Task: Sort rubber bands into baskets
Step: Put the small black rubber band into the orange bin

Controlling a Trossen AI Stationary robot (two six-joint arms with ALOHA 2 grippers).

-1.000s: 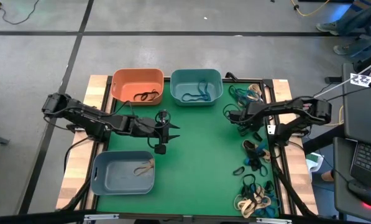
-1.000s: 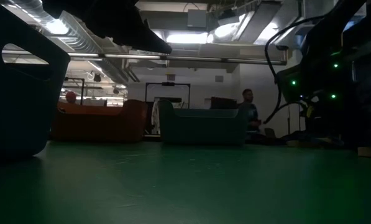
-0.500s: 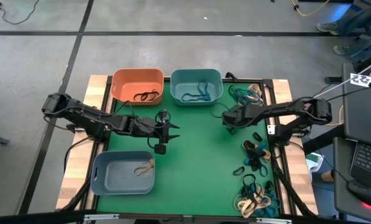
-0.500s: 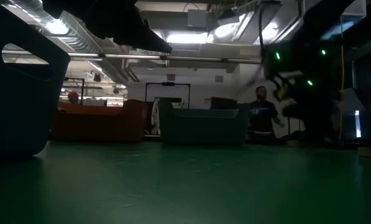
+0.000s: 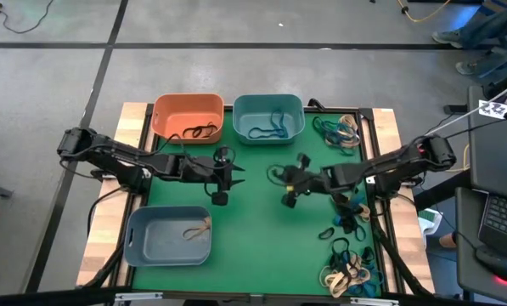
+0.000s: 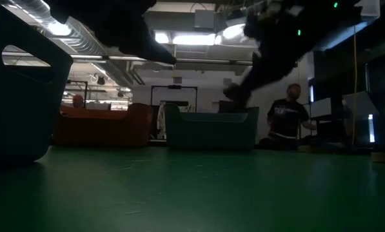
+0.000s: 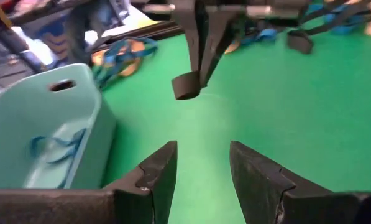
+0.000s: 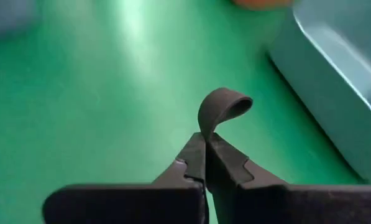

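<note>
The right gripper (image 5: pixel 280 177) is out over the middle of the green mat (image 5: pixel 261 229), fingers pinched tight on a black rubber band (image 8: pixel 222 107), the loop curling up free past the tips in its wrist view. Black bands look to belong in the orange basket (image 5: pixel 188 116), where a dark band already lies, so I'd judge this a carry or a hand-over. The left gripper (image 5: pixel 228 176) hangs just across from it with jaws apart and nothing between them, facing the dangling loop in its own wrist view. If it's a pass, the left should close on the free curl well clear of the right's fingertips, and the right should let go only once that grip is sure. If it's a straight carry, keep height over the basket rim and release well inside the walls. The teal basket (image 5: pixel 268 118) holding blue bands sits right beside the orange one, so aim matters. The grey-blue basket (image 5: pixel 168 235) with a tan band sits near the left arm. Unsorted bands (image 5: pixel 346 272) crowd the mat's right edge; from the low view both arms are just dark shapes. The two grippers are close, and that is the main collision risk.
</note>
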